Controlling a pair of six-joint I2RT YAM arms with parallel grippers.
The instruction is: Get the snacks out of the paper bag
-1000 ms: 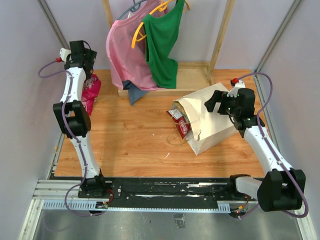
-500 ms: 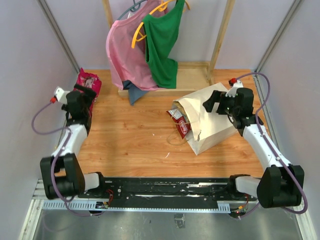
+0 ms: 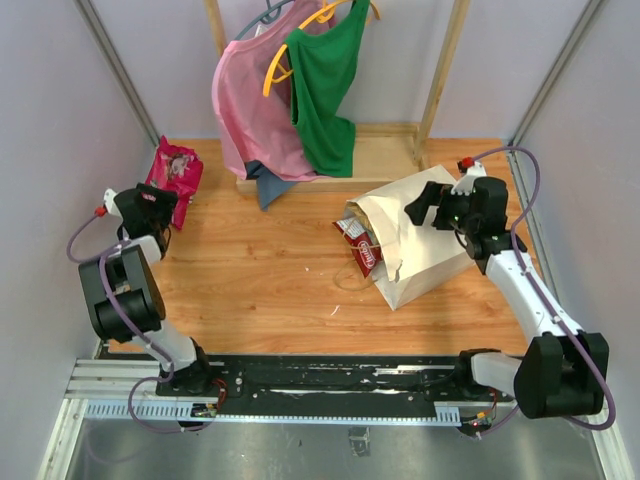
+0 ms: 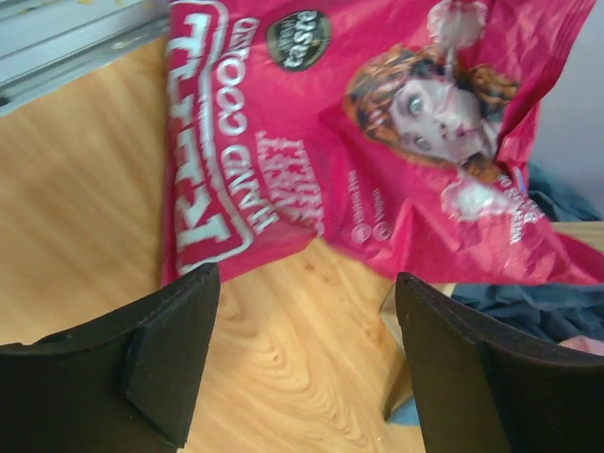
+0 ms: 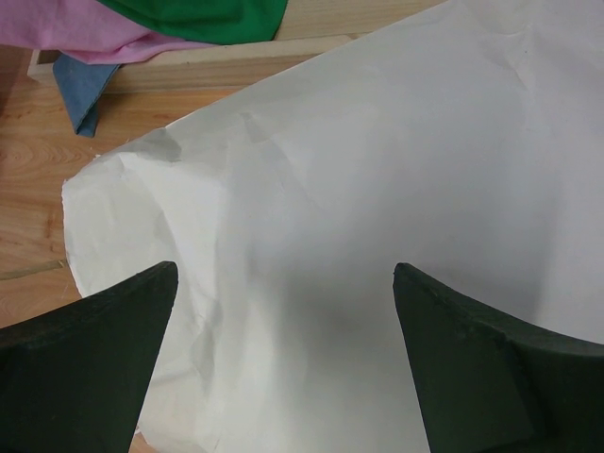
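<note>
Worktop (image 3: 265, 285): open wood mid-frame between pink packet (image 3: 174, 168) and paper bag (image 3: 425, 250). Pink packet flat at upper left, near left wall. Left jaws wide apart, empty, just short of packet, not touching. Right jaws wide apart, empty, over bag at centre right. Bag on its side, creased, mouth facing left; red packet (image 3: 359, 243) pokes out of mouth.

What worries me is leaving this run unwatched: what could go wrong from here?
The right gripper hangs open over the paper bag's flat side, not its mouth; closing there might pinch only paper and drag the bag, red packet and all. The left gripper is open just short of the pink packet, which lies by the table's left edge; a nudge could shove it against the wall.
</note>
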